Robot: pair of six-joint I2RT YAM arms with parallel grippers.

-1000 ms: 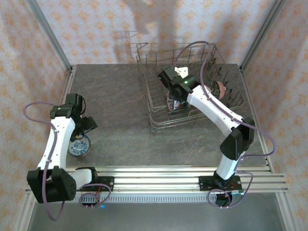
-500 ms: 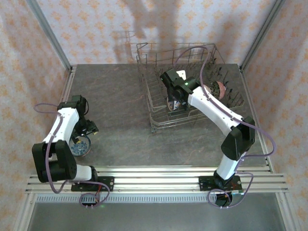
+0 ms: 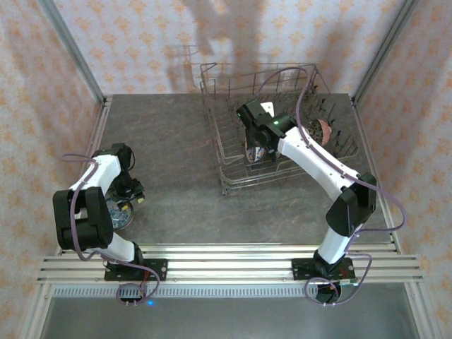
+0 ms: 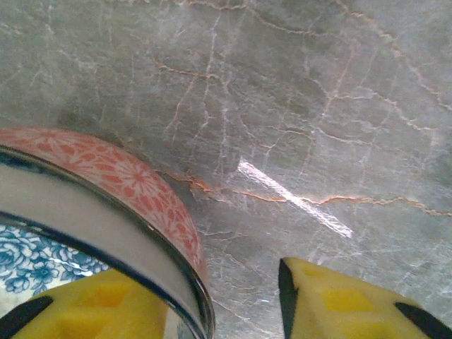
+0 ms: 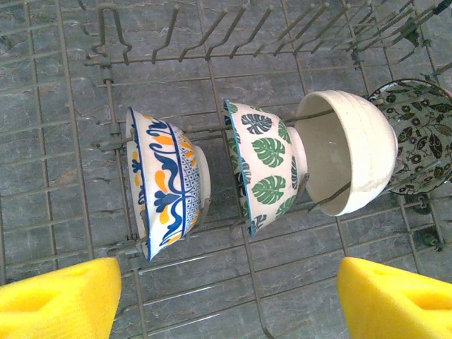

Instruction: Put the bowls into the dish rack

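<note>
- The left claw [image 4: 212, 311] sits low over the desk [image 4: 318, 92], its jaws partly spread astride the rim of the pinkish-red bowl [image 4: 106, 169].
- One yellow pad [image 4: 78, 311] is inside the bowl. The other stands outside, with bare desk showing between it and the bowl's wall, so nothing is pinched.
- This bowl stands upright on the desk. It has a pinkish-red flower pattern outside and blue flowers on white inside.
- In the top view the bowl [image 3: 117, 212] lies at the near left of the desk, partly under the left arm and well apart from the dish rack [image 3: 214, 134].
- The right claw [image 5: 227, 300] is spread wide with nothing between its yellow pads, and it hangs over the near part of the dish rack.
- Below it, three bowls stand on edge in one row between the tines: a blue-and-orange bowl [image 5: 166, 187], a green-leaf bowl [image 5: 265, 166] and a cream bowl [image 5: 353, 152].
- The foot of the green-leaf bowl sits right at the cream bowl's mouth.
- Just beyond the cream bowl, a dark floral bowl [image 5: 417, 134] leans at the edge of the right wrist view.
- In the top view a reddish bowl [image 3: 325, 131] stands towards the rack's right side.
</note>
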